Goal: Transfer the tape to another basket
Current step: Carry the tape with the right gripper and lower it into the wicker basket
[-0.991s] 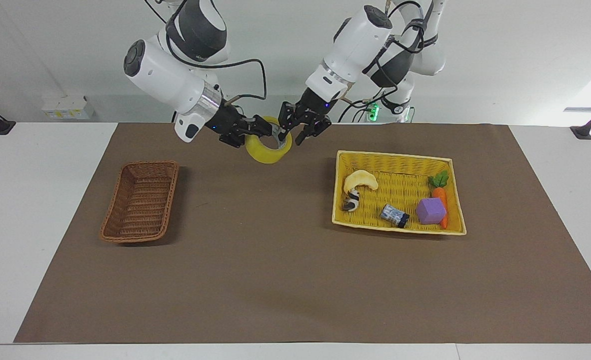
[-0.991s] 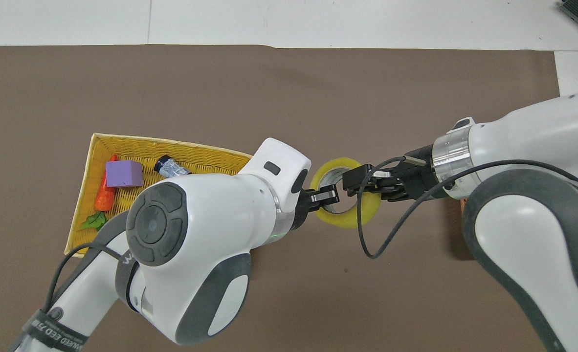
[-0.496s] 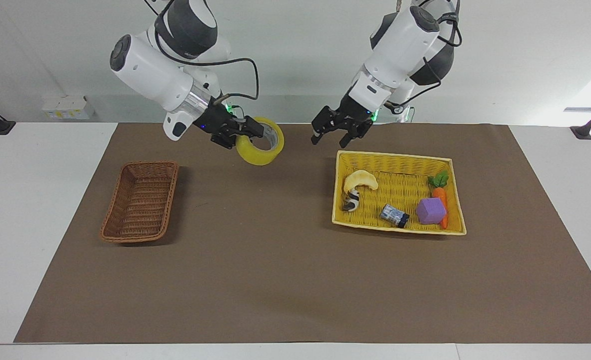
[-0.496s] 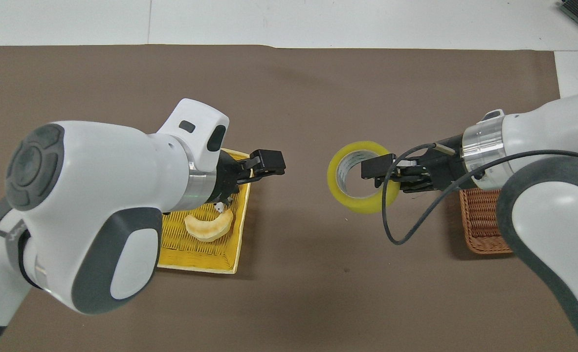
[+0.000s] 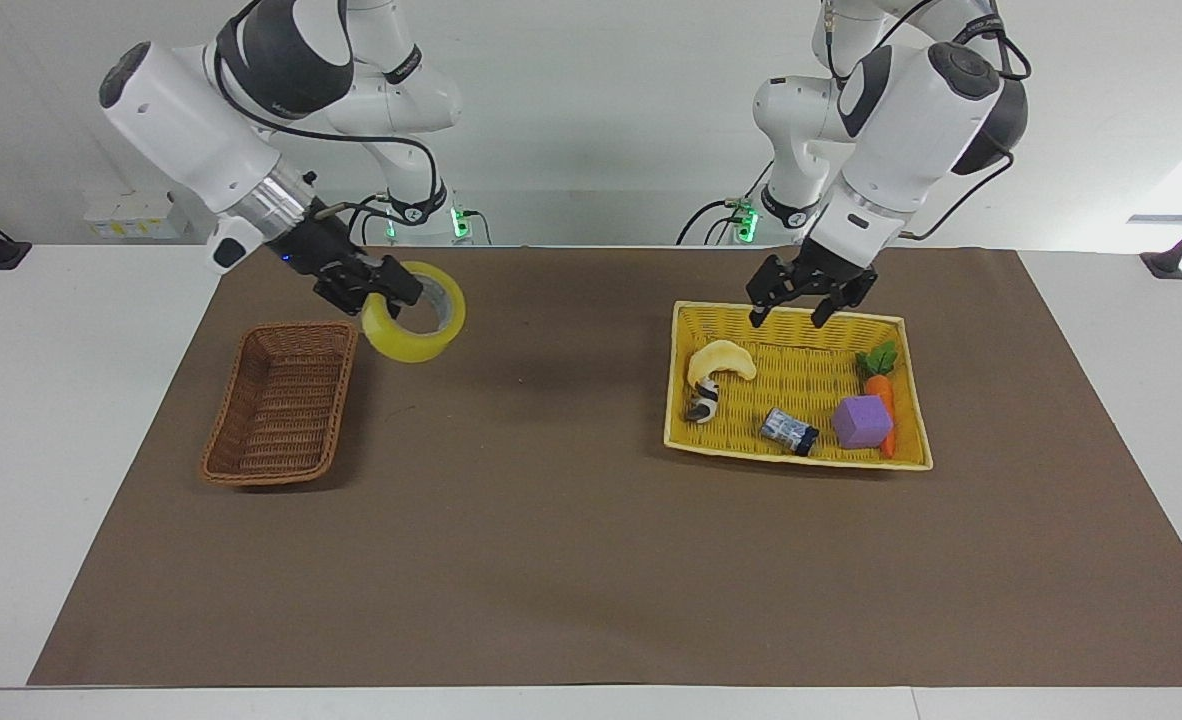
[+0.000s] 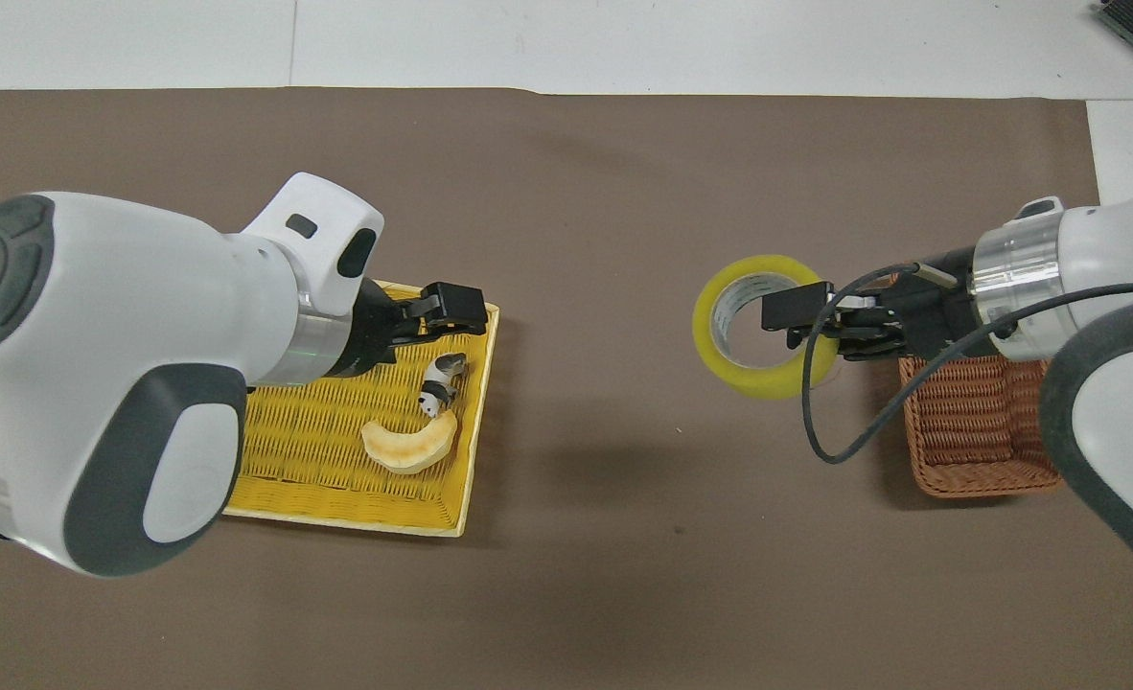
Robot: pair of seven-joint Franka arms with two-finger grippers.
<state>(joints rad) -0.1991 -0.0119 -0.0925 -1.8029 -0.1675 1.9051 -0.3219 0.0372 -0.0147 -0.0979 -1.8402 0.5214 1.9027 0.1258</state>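
- Facing view: right gripper (image 5: 383,290) clamped on the tape (image 5: 414,325), one finger through the core, the other on the outer wall of the ring.
- Tape hanging off the fingertips, tilted, core opening turned partly toward the camera; up in the air, clear of the brown mat (image 5: 571,560).
- Roll over the mat just beside the basket (image 5: 281,405), at the basket's end away from the robots (not yet over the basket's inside).
- Overhead view: same grip on the tape (image 6: 756,326), right gripper (image 6: 797,311) reaching in from the basket (image 6: 974,450) side, roll on the side of the fingertips toward the table's middle.
- Left gripper (image 5: 799,300) with fingers spread apart, holding nothing, over the edge of the yellow basket (image 5: 686,440) nearest the robots.
- Overhead view: left gripper (image 6: 451,305) over the corner of the yellow basket (image 6: 336,508).
- Inside the yellow basket: a pale crescent-shaped toy (image 5: 719,362), a small black-and-white figure (image 5: 703,402) just beside it, a small dark bottle (image 5: 789,431) lying on its side, a purple block (image 5: 862,421) and a toy carrot (image 5: 881,385) with green leaves, block and carrot touching.
- Brown basket lying toward the right arm's end of the table, yellow basket toward the left arm's end, well apart.
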